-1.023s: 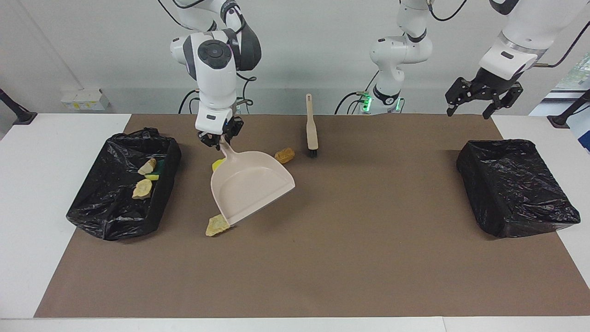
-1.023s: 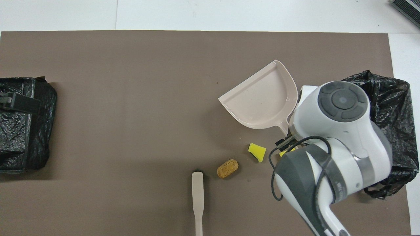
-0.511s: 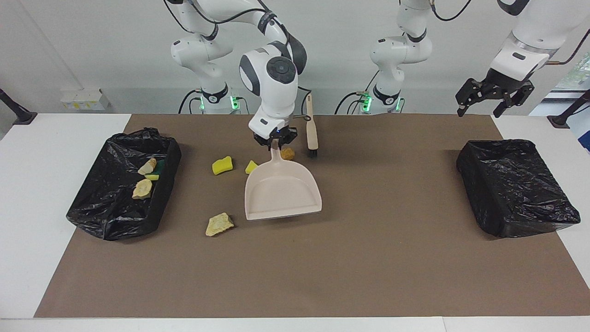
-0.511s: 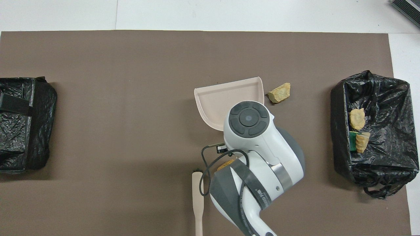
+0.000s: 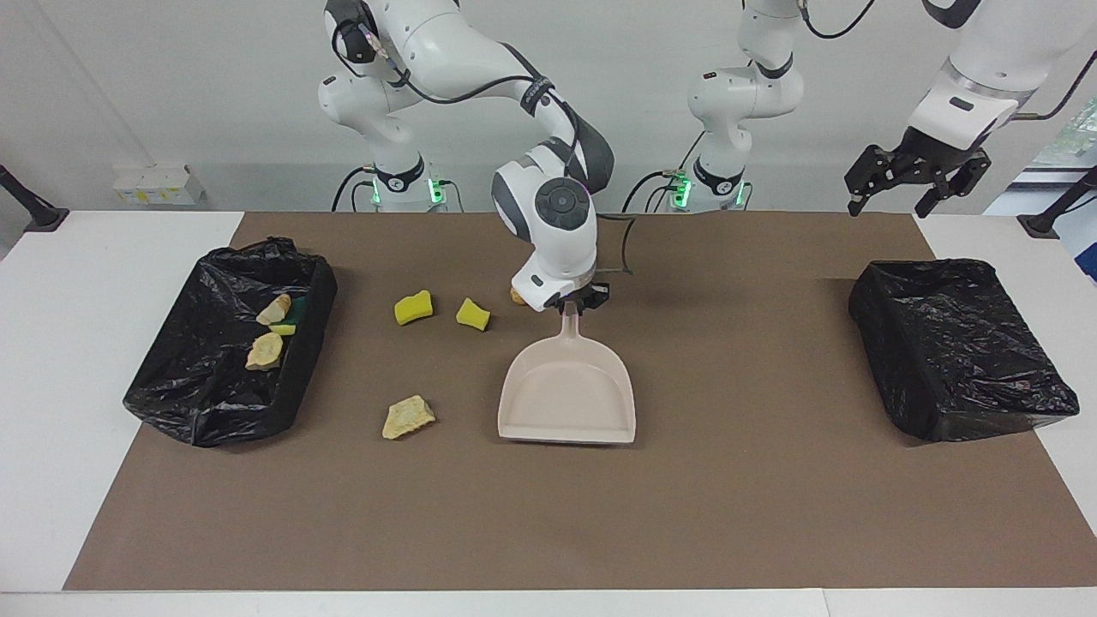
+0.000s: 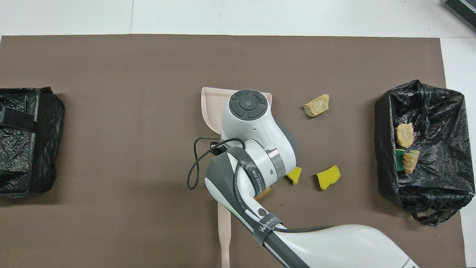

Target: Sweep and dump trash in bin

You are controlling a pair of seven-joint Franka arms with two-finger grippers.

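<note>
My right jaws [image 5: 572,306] clamp dustpan [image 5: 568,397] handle; left jaws [image 5: 914,183] open, waiting over desk end. Trash [image 5: 408,417] light, crumbly, spongy: sweep, don't pinch.

Dustpan [image 5: 567,396]: smooth beige plastic with a soft satin sheen. Brush handle [image 6: 224,232]: the same smooth beige plastic, matt. Table mat [image 5: 600,514]: flat brown sheet, matt, paper-like. Table [image 5: 68,360] around it: smooth white surface with a faint gloss. 2 bins, one [image 5: 227,343] at the right arm's end and one [image 5: 960,351] at the left arm's end: lined with thin black plastic film, crinkled and glossy. 2 yellow scraps [image 5: 414,307] [image 5: 472,314]: porous sponge, matt. Pale lump [image 5: 408,417]: rough, crumbly, dull. Arm shells [image 5: 557,218]: glossy white plastic with dark grey matt joints.
</note>
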